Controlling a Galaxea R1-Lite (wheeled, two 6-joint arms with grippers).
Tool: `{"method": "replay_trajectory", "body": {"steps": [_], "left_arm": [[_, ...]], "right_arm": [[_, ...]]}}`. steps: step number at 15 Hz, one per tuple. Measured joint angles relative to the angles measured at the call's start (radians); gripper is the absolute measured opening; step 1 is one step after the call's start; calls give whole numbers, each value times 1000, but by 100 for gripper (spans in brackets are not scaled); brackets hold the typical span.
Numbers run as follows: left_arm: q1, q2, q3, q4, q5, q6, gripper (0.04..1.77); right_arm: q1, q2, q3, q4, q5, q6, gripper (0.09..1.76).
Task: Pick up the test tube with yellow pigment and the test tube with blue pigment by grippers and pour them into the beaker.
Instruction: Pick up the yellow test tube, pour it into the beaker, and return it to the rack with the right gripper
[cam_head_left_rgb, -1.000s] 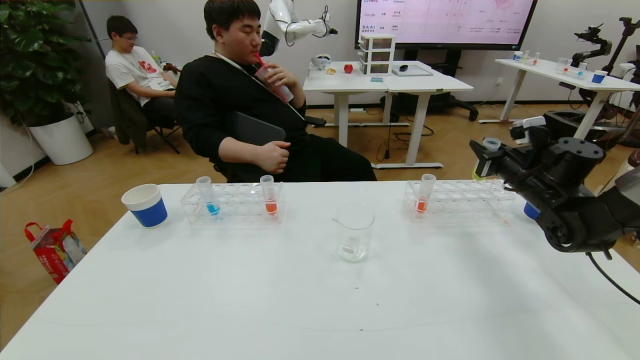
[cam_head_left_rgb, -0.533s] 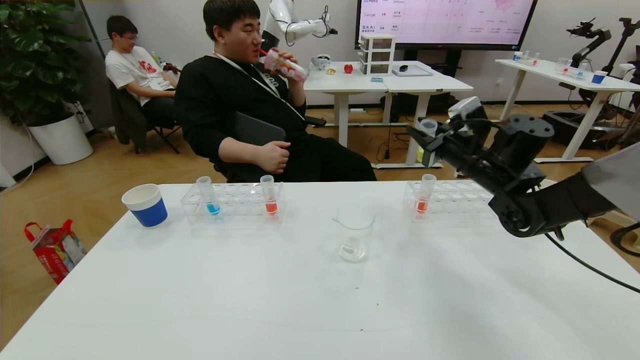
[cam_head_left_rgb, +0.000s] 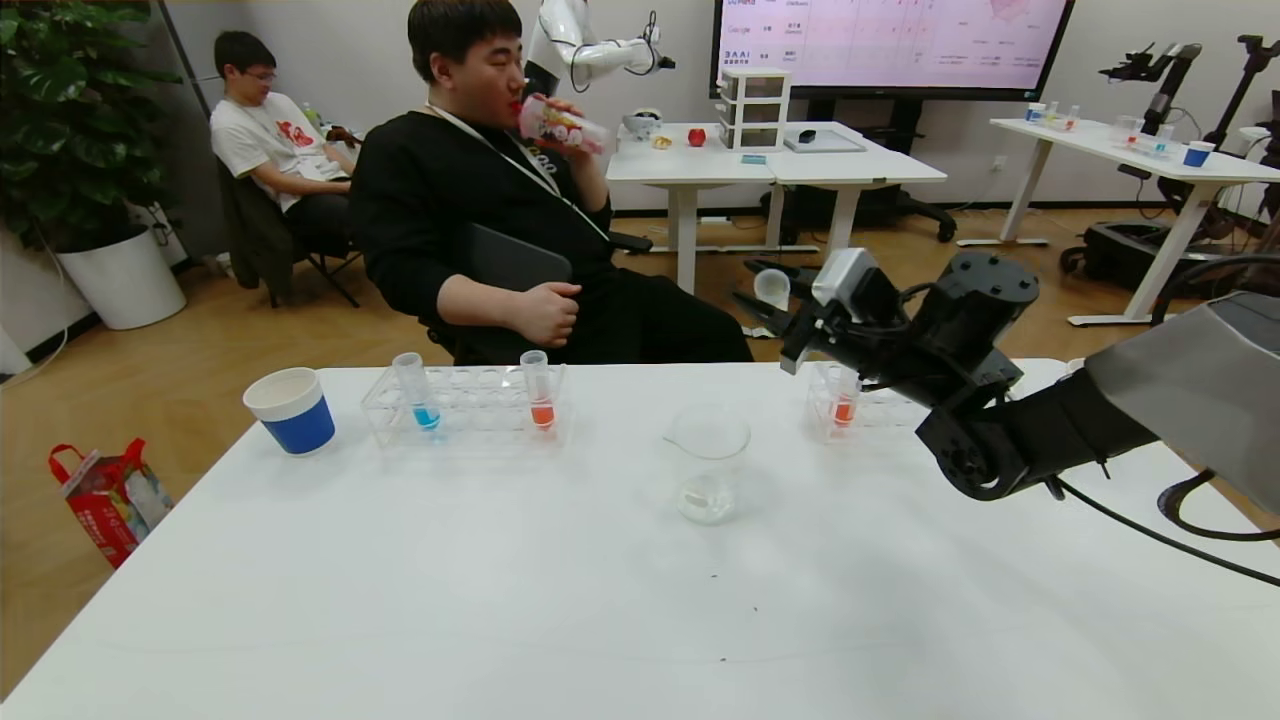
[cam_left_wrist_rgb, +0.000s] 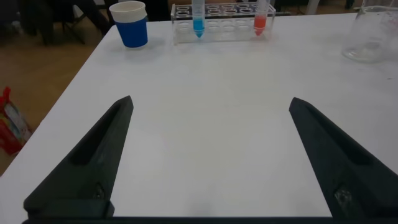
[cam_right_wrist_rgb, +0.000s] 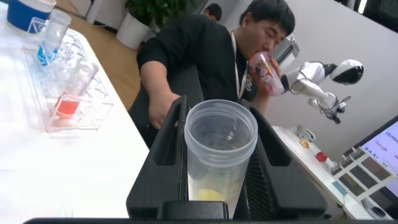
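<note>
While the right gripper (cam_head_left_rgb: 775, 300) hangs in the upper middle-right of the head view, above and right of the beaker (cam_head_left_rgb: 708, 462), its jaws are clamped on the test tube with yellow pigment (cam_right_wrist_rgb: 219, 155), tilted with its open mouth toward the beaker. At centre frame the beaker stands on the white table (cam_head_left_rgb: 560, 600). Upper left on the table, the test tube with blue pigment (cam_head_left_rgb: 414, 390) sits upright in a clear rack (cam_head_left_rgb: 465, 405). Spread wide and holding nothing, the left gripper (cam_left_wrist_rgb: 211, 155) fills the bottom of its wrist view.
</note>
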Motion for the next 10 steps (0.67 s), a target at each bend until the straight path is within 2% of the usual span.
{"method": "replay_trajectory", "body": {"steps": [4, 10], "left_arm": [[-1, 0, 0, 0, 0, 0, 175], [-1, 0, 0, 0, 0, 0, 175]], "right_arm": [[1, 24, 14, -3, 114, -153, 52], [2, 32, -4, -3, 224, -361, 52]]}}
